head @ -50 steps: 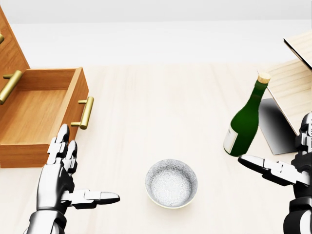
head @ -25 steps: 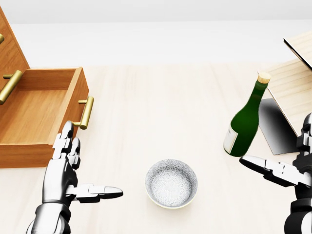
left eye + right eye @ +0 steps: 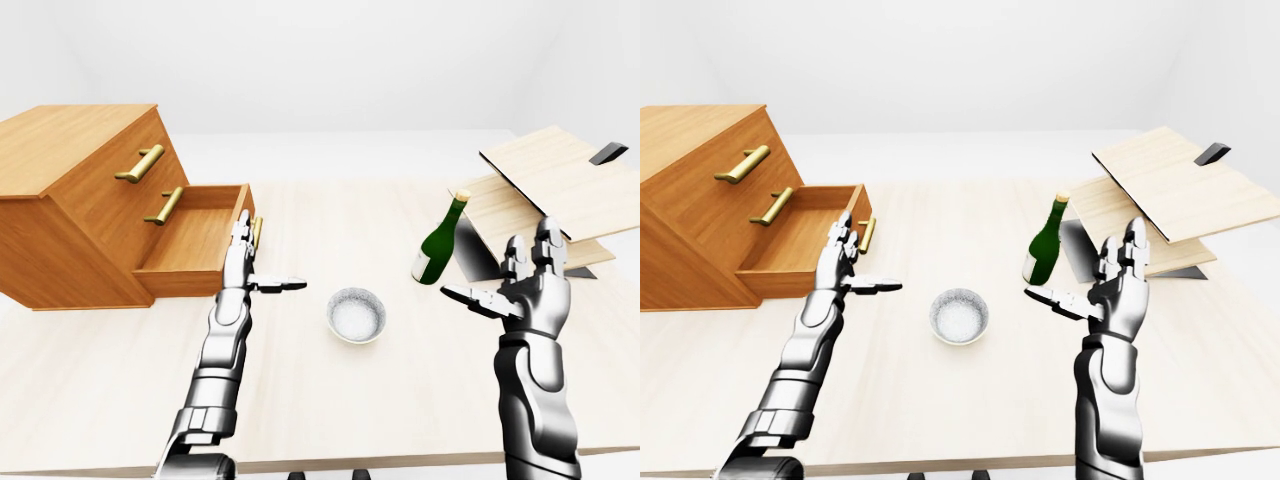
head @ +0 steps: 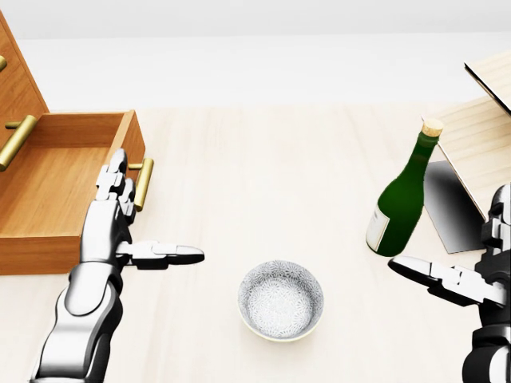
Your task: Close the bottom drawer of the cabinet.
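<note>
Bottom drawer (image 4: 56, 187) pulled out at left of head view, left hand (image 4: 112, 215) unclenched beside its brass handle (image 4: 143, 183), right hand (image 3: 525, 290) unclenched at lower right, holding nothing

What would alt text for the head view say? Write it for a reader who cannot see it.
The left robot hand, fingers open, reaches toward the brass handle of the cabinet's open bottom drawer at the view's left. A speckled bowl sits on the pale wooden table, a green bottle stands at right, and the right robot hand hangs open beside it.
</note>
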Controlling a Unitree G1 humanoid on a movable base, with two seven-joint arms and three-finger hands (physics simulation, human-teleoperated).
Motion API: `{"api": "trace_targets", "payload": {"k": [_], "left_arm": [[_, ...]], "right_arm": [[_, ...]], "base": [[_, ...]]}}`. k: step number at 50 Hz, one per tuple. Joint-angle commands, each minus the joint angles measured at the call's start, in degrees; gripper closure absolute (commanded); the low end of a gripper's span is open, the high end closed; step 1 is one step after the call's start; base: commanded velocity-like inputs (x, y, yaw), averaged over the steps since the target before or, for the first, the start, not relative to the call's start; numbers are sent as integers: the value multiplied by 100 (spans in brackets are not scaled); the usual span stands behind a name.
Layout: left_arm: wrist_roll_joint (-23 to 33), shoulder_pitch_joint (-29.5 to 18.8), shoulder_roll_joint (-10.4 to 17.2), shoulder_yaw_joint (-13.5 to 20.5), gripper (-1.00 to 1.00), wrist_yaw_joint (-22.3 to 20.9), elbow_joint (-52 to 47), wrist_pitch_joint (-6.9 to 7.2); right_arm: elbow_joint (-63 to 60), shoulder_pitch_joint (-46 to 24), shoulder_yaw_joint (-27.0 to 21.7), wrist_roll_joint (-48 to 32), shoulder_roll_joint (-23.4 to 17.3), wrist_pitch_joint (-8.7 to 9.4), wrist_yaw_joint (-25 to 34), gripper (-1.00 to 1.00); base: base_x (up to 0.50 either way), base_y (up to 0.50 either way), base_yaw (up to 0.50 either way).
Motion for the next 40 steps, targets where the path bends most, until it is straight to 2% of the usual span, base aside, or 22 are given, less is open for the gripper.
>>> {"api": "trace_targets", "payload": {"k": [1,2,3,5,12,19,40], "left_arm": [[-128,-812,187,118,-100,8,1265,-295],[-132,-819,190,116,-100,9,1280,-302],[-138,-933,217,131,-100,21,1546,-412],[-165,-1123,257,148,-100,7,2006,-516],[-208,-1787,352,197,-100,29,3621,-516],[-143,-2003,380,205,-100,67,4521,-516],[-123,-2004,390,272,-100,44,4851,-516]], "right_arm": [[4,5,25,-7,0,-8,4,-100],[3,5,25,-7,1,-7,5,-100],[9,1,28,-14,2,-3,2,-100],[-22,15,29,-19,7,17,-4,-100],[-27,6,27,-21,9,30,0,-100],[-33,0,21,-15,4,49,4,-100],[13,1,35,-23,2,27,19,-100]], "base": [[0,0,0],[0,0,0],[0,0,0],[0,0,0],[0,0,0],[0,0,0],[0,0,0]]}}
